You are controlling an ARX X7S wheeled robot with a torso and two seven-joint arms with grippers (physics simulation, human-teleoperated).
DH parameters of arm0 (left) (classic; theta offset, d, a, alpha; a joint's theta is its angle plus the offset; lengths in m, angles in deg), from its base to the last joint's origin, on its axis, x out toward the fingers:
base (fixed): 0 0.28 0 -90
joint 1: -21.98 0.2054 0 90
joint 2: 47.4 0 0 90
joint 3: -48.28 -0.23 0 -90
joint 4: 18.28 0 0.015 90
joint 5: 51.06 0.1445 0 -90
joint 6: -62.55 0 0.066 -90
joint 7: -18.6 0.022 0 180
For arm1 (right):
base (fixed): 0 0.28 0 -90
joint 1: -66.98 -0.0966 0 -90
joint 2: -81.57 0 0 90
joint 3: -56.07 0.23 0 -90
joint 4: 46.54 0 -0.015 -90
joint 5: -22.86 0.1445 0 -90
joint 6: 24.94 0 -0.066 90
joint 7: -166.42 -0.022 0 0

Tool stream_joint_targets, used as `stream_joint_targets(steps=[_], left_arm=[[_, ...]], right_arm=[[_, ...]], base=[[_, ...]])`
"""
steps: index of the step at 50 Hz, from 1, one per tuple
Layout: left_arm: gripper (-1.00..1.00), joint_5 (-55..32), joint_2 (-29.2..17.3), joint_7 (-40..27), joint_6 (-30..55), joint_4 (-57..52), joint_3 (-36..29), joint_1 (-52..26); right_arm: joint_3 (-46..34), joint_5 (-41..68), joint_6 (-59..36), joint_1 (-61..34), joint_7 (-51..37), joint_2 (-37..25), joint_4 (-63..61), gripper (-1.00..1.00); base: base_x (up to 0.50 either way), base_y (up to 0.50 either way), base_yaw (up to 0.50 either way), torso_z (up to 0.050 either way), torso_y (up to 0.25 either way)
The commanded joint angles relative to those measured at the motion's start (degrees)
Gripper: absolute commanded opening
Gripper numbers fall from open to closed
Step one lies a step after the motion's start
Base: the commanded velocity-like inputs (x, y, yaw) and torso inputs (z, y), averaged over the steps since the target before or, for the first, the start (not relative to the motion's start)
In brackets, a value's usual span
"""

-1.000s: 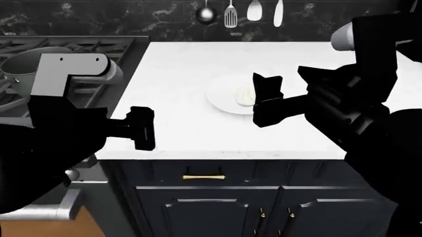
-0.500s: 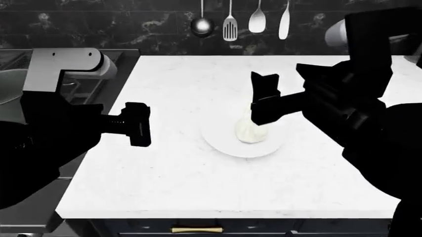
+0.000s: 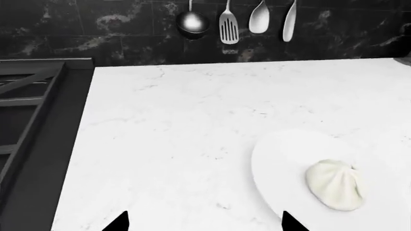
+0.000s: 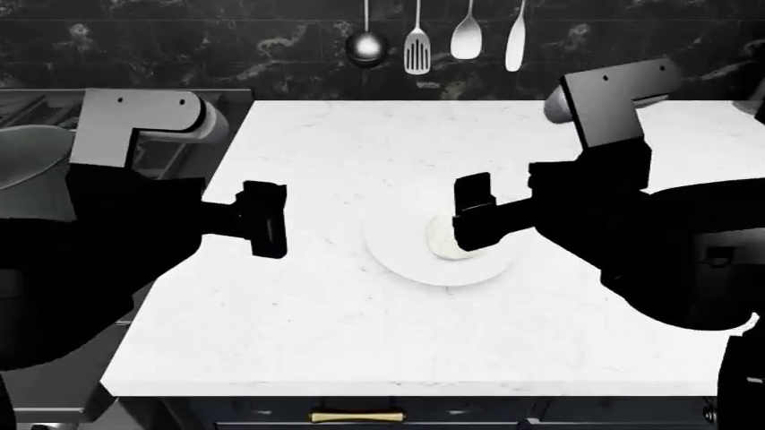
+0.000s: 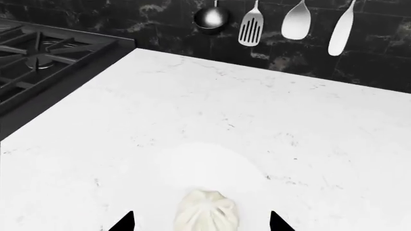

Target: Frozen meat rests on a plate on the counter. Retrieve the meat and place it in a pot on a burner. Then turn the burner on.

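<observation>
1. Meat [image 5: 207,213]: pale pleated lump, sitting on the smooth white plate [image 4: 395,255] on the veined marble counter [image 4: 322,322].
2. Right gripper [image 5: 200,222]: jaws spread, straddling the meat, not touching.
3. Left gripper [image 3: 204,222]: hanging released over bare counter beside the plate.
4. Pot [image 4: 30,170]: dull grey cylinder, showing at left on the stove.

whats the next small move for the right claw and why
Probably lower the right claw straight down around the frozen meat, then close. In the right wrist view the lump sits centred between the two open fingertips on the plate, and nothing is gripped yet. The left claw hangs over bare counter, away from the plate.
</observation>
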Motion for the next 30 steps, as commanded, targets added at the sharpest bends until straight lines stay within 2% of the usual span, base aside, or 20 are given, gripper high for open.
stream_joint_targets(steps=[1,11,19,30], left_arm=[[1.0,7.7,2.1,7.5,-0.4,2.2,0.7,0.9],[1.0,11.2,1.5,10.8,-1.3,2.5,0.6,1.7],[1.0,16.1,1.1,15.9,-2.5,3.2,-0.4,2.3],[1.0,18.1,0.8,18.0,-3.4,4.1,-1.2,2.5]], right_arm=[[-3.6,-0.2,-0.2,-1.1,0.9,-0.4,5.1,1.0],[-6.4,-6.6,0.3,-1.7,6.8,0.1,6.1,1.0],[-10.4,-14.5,2.0,-2.9,14.4,0.2,8.2,1.0],[-14.9,-21.5,5.3,-3.6,21.5,0.4,11.3,1.0]], base=[[0.0,0.0,0.0,0.0,0.0],[0.0,0.0,0.0,0.0,0.0],[0.0,0.0,0.0,0.0,0.0],[0.0,0.0,0.0,0.0,0.0]])
